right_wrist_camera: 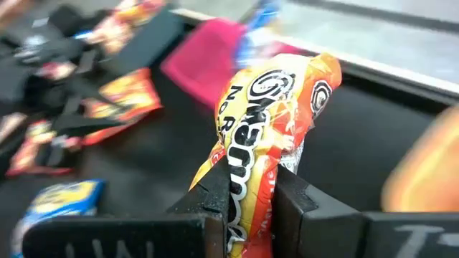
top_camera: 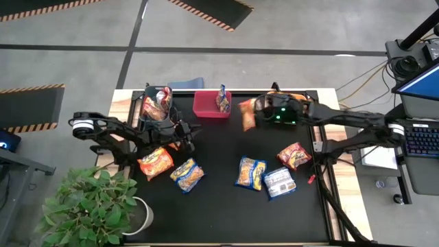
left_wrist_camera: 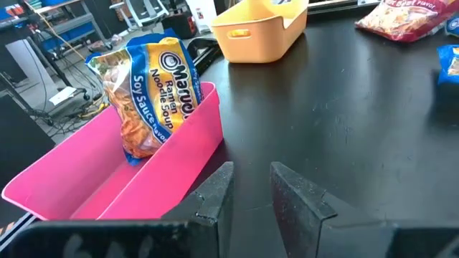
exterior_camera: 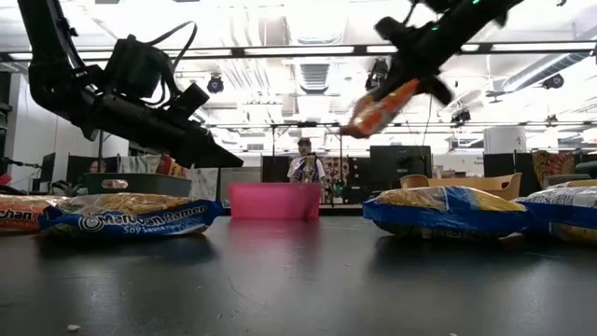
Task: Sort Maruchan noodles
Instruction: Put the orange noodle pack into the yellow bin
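**Orange noodle packet held above the table**

Above the back of the black table (top_camera: 226,213), the right gripper (right_wrist_camera: 251,193) is clamped on an orange noodle packet (right_wrist_camera: 269,136), which hangs in the air between the pink bin (top_camera: 209,106) and the orange bin (left_wrist_camera: 262,29). In the low view that packet (exterior_camera: 378,110) is clear of the tabletop and tilted.

The left gripper (left_wrist_camera: 251,193) hovers low over the table near the front of the pink bin; its fingers (left_wrist_camera: 215,193) stand slightly apart with nothing between them.

One blue-and-yellow packet (left_wrist_camera: 154,93) stands upright inside the pink bin. The dark grey bin (top_camera: 156,110) at the back left holds orange-red packets.

Six packets lie flat on the table: two orange ones (top_camera: 156,162) and a blue-and-yellow one (top_camera: 187,174) near the left arm, another blue-and-yellow one (top_camera: 251,172) in the middle, a silver-white and blue one (top_camera: 279,182) just beside it, and a red-orange one (top_camera: 293,156) toward the right.

A potted plant (top_camera: 89,206) stands at the table's front left corner.
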You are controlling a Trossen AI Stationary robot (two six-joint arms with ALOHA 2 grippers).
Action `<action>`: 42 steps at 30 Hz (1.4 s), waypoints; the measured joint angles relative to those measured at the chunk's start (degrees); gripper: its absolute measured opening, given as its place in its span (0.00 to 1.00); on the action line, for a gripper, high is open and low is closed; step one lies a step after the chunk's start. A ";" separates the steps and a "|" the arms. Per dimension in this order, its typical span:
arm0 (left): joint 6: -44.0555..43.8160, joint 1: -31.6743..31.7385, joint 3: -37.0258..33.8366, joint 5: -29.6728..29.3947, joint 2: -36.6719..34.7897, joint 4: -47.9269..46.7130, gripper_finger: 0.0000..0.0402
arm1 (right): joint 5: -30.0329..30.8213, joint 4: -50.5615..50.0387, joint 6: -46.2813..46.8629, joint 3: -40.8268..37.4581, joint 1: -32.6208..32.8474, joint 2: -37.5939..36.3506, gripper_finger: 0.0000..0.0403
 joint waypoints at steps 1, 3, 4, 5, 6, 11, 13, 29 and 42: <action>0.01 0.00 0.00 0.00 0.00 0.00 0.18 | 2.28 -2.57 0.64 0.00 0.00 -1.46 0.12; 0.00 0.00 0.00 0.00 0.00 0.01 0.18 | 6.58 -6.65 1.65 0.00 0.00 -3.97 0.12; 0.00 0.00 0.00 0.00 0.00 0.07 0.18 | 8.23 -8.43 2.28 0.00 0.00 -4.85 0.12; -0.05 0.00 0.00 0.00 0.00 0.07 0.18 | 9.68 -10.09 2.39 0.00 0.00 -5.62 0.12; -0.19 0.00 0.00 0.00 0.00 0.09 0.18 | 10.54 -11.39 2.58 0.00 0.00 -6.27 0.12; -0.39 0.00 0.00 0.00 0.00 0.33 0.18 | 13.24 -14.41 2.86 0.00 -0.17 -7.71 0.12; -0.42 0.00 0.00 0.00 0.00 0.35 0.18 | 13.94 -15.62 2.96 0.00 -0.63 -7.69 0.12; -0.39 0.00 0.04 0.00 0.00 0.37 0.18 | 19.54 -21.55 2.51 -0.04 -10.84 0.12 0.12; -0.39 0.00 0.04 0.00 0.00 0.37 0.18 | 19.50 -15.30 -0.30 -0.04 -11.69 7.57 0.12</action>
